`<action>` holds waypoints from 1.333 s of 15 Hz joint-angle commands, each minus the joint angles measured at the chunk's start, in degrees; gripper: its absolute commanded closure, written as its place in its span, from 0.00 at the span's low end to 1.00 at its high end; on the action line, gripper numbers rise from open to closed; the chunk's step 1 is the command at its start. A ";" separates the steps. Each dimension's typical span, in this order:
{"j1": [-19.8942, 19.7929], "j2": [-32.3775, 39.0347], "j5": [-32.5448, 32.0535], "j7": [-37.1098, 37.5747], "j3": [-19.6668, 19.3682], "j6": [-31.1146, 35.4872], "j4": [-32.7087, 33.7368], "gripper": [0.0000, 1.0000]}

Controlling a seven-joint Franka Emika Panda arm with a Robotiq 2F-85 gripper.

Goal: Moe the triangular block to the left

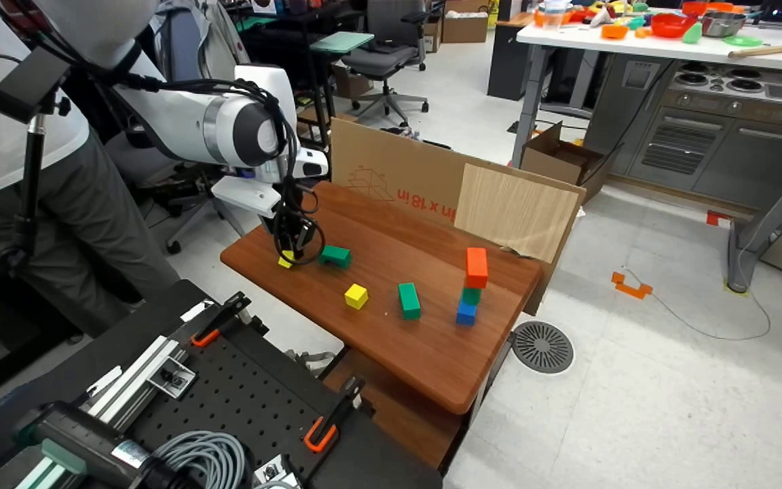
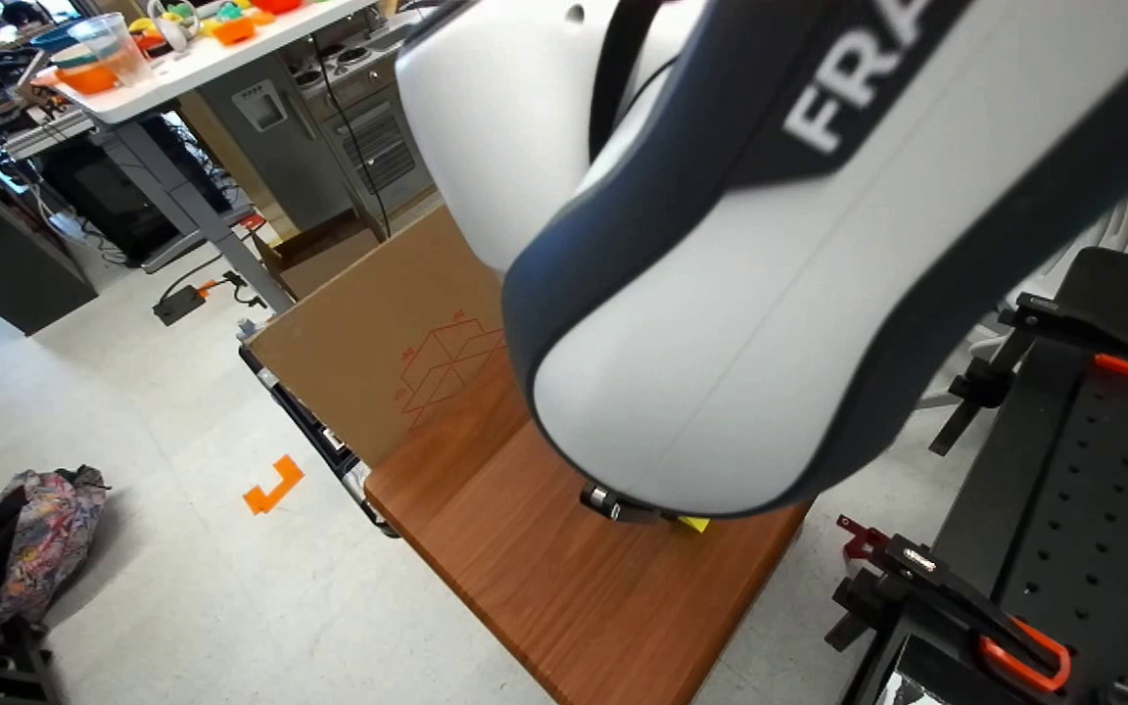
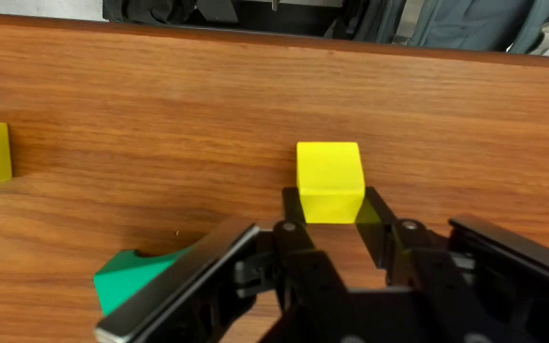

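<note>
yellow, two flat faces showing, the triangular block (image 3: pixel 330 178) is pinched in the gripper (image 3: pixel 332 202).

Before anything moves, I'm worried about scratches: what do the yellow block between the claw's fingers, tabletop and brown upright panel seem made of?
Yellow block: painted wood or plastic, unclear which; smooth, evenly coloured, no visible grain. Tabletop: wood or laminate, by its streaky grain; low-gloss, no sharp reflections. Brown panel: likely matte cardboard, given its red box drawing.
</note>
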 commanded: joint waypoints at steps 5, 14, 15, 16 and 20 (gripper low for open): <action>1.44 2.96 -2.28 0.55 -1.95 -0.19 3.75 0.28; -9.04 -17.52 7.71 -11.32 3.24 1.01 -6.99 0.00; -10.51 -19.58 9.73 -13.26 3.34 0.52 -8.06 0.00; -11.40 -21.44 10.69 -14.04 2.74 0.23 -9.15 0.00; -12.34 -21.63 8.83 -13.69 0.75 -0.67 -8.76 0.00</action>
